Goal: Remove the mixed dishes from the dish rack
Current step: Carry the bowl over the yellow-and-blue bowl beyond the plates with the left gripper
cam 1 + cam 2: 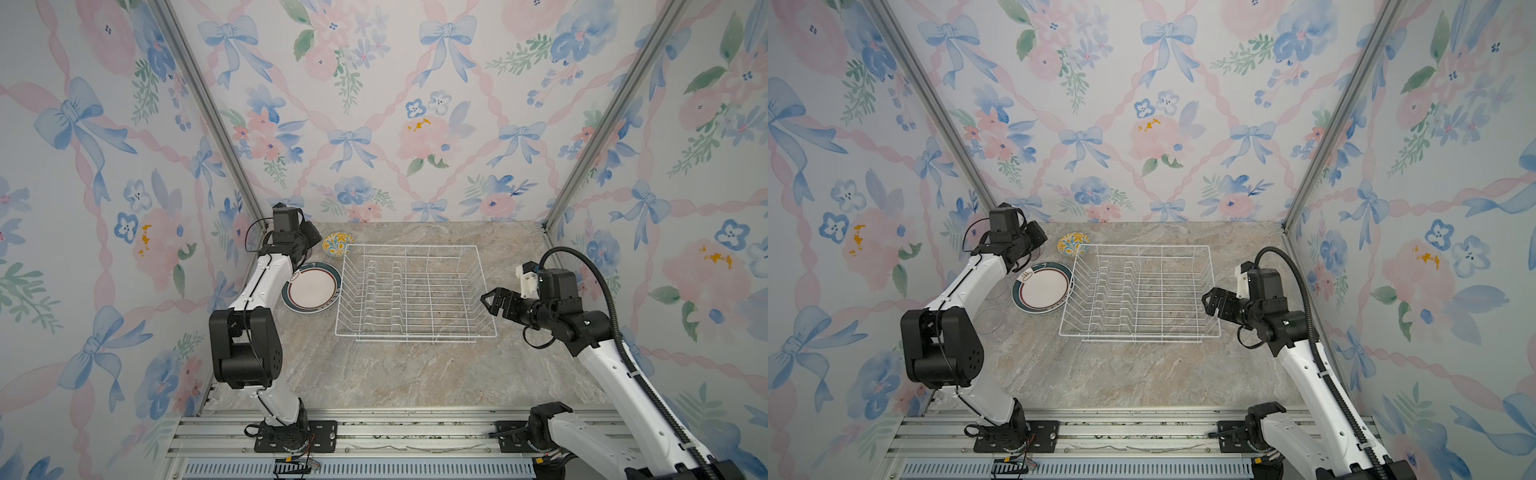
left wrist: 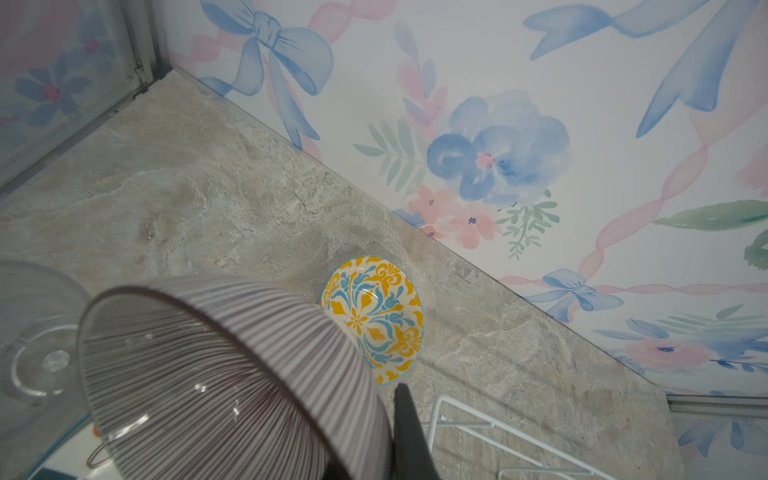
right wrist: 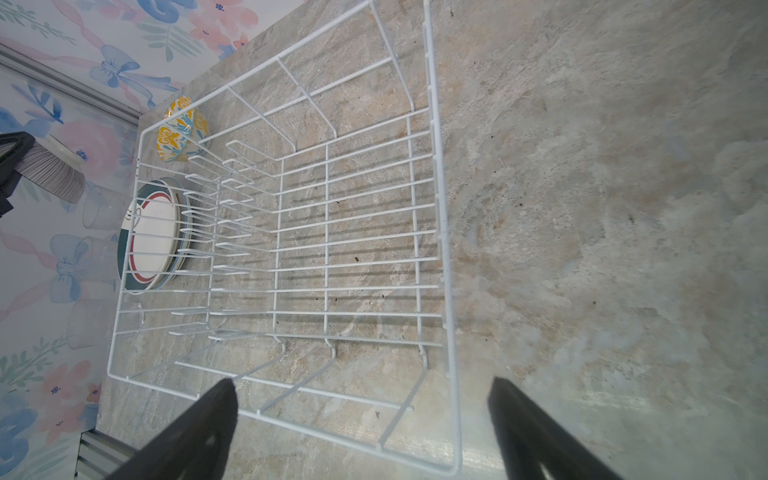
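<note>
White wire rack [image 1: 411, 245] sits mid-bench [image 1: 374, 374], and dishes lie on the bench off its left side: a yellow bowl [image 1: 338, 243] by its far left corner, a plate stack [image 1: 312, 289] just beside its left wall, and clear cups [image 3: 99, 208] left of the plates, partly hidden by the left arm [image 1: 257, 286]. At the far left, near the yellow bowl, the left hand [image 1: 311, 237] is clamped on the striped bowl [image 2: 232, 374]. At the rack's right rim the right hand [image 1: 489, 302] hovers, fingers [image 3: 199, 419] wide apart.
</note>
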Controlling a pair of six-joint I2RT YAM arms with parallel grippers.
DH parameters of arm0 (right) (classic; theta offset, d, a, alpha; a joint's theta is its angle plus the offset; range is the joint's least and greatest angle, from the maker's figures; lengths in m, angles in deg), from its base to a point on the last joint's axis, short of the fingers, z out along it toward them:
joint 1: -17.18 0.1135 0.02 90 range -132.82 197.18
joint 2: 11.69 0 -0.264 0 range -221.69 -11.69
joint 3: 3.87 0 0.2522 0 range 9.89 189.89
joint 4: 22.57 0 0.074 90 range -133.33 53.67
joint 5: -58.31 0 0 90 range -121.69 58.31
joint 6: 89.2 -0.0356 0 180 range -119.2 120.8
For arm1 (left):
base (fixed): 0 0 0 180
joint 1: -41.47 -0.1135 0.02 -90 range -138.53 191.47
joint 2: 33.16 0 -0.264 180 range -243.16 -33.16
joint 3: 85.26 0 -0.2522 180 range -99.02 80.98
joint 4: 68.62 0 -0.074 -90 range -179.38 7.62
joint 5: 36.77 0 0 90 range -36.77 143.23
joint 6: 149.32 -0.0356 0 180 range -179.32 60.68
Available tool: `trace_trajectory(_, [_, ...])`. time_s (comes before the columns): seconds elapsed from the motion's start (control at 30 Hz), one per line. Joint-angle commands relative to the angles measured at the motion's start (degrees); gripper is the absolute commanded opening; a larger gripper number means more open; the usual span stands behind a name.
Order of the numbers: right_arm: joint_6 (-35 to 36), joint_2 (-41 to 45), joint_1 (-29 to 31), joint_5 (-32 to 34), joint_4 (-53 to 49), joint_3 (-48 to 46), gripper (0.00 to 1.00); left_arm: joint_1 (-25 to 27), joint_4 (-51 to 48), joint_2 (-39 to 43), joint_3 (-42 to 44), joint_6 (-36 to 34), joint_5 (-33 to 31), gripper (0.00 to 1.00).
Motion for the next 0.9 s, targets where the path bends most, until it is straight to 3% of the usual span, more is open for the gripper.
trace_trajectory(0.0, [-1.09, -0.28, 0.6, 1.79, -1.51, 2.29, 0.97, -0.48, 2.6, -2.99, -4.7, -2.1, 1.55, 0.0])
trace_trajectory(0.47, [-2.07, -2.64, 0.74, 3.32, -2.38, 3.11, 0.97, 5.23, 2.37, -15.41, -14.82, -6.81, 0.0, 0.0])
trace_trajectory(0.87, [-0.56, -2.75, 0.21, 4.15, -3.64, 3.57, 0.97, 9.48, -6.6, -25.36, -27.47, -12.55, -7.09, 0.0])
